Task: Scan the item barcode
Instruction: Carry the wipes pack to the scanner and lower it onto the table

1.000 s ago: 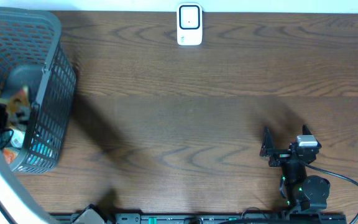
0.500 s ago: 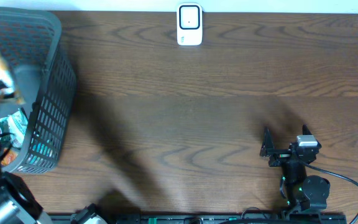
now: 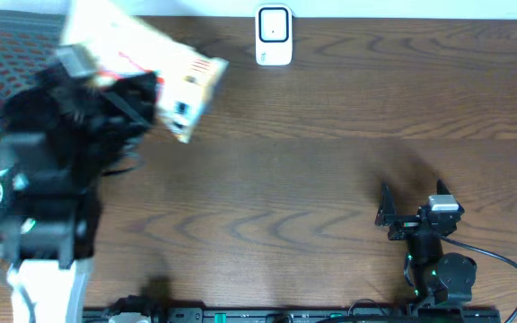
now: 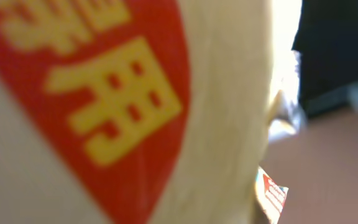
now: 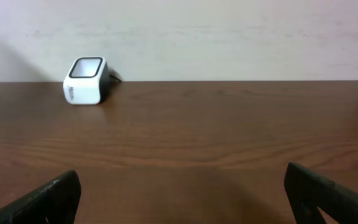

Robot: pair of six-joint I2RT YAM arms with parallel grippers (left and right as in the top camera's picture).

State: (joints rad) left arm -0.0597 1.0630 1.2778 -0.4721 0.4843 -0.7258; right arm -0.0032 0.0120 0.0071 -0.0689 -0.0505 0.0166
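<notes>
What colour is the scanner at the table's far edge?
The small box-shaped scanner is white, dark-framed on top; best in right wrist view.

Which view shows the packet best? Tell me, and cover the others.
Overhead: it shows most of the packet over the table. Left wrist fills with the packet, a blurred close-up of red-and-yellow print. Right wrist misses it.

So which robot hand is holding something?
The left gripper: it is shut on the white and red packet. The right gripper sits open and empty.
</notes>
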